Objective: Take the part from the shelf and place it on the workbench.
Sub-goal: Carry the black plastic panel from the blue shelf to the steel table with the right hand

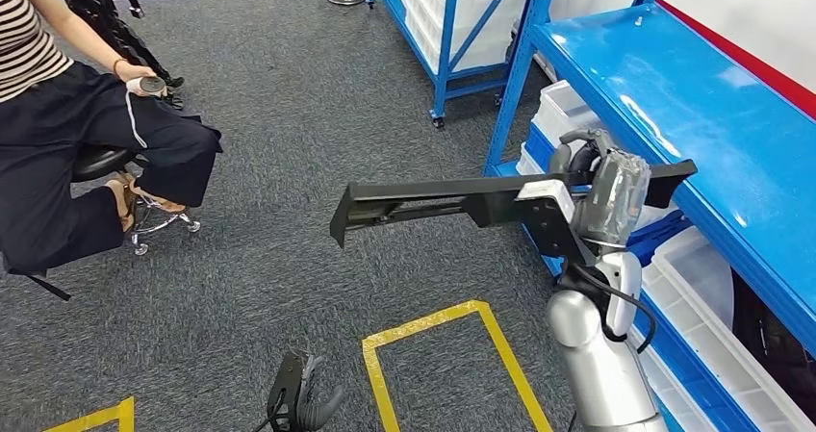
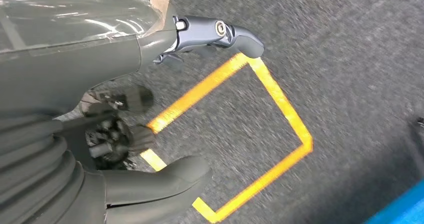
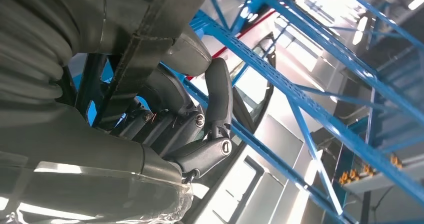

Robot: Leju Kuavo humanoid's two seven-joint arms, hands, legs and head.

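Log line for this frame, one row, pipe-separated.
phase: carrying | right robot hand: grips long black part, level, off blue shelf | left robot hand: low, holds nothing | workbench: unseen

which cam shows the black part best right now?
Head view: the whole long black part is visible, held level by the right hand beside the blue shelf. Right wrist view shows a close slice.

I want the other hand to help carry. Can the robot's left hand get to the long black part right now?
Probably yes. The left hand hangs low and holds nothing, and only carpet lies under the black part held by the right hand.
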